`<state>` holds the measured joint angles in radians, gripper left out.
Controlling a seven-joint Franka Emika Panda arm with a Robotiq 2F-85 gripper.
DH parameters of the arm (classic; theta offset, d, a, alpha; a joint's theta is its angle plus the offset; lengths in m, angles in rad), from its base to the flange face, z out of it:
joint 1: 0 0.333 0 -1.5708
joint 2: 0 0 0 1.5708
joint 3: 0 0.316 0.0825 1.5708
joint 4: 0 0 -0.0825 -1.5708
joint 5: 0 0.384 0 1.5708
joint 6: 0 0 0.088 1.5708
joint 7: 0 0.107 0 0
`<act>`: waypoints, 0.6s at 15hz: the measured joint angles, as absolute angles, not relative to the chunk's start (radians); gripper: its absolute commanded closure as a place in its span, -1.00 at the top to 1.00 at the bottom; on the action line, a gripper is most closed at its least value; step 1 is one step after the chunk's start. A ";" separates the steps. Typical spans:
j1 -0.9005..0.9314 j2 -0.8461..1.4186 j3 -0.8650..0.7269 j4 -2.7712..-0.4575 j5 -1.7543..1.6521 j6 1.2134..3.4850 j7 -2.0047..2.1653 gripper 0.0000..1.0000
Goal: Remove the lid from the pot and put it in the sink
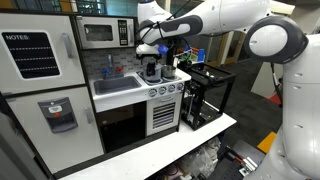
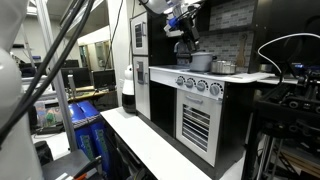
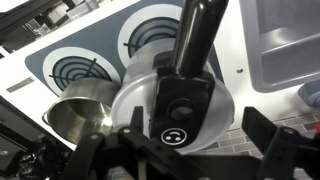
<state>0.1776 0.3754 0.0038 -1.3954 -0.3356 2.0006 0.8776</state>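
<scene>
In the wrist view the round grey lid, with a black knob and a long black handle, lies on the larger grey pot, beside the small metal pot. The small pot's shiny inside shows at its left. My gripper is open, one finger on each side of the lid's knob. The pale sink basin is at the upper right. In both exterior views the gripper hangs over the stovetop beside the sink. The pots sit on the stove.
Two coil burners are printed on the blue-grey stovetop. The toy kitchen has a microwave, a faucet, an oven front with knobs and a fridge door. A black wire rack stands beside it.
</scene>
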 measured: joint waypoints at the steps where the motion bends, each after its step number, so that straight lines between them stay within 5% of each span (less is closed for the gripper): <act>1: 0.178 0.375 0.004 -1.394 -0.335 1.994 0.879 1.00; 9: 0.178 0.375 0.003 -1.394 -0.328 1.982 0.880 1.00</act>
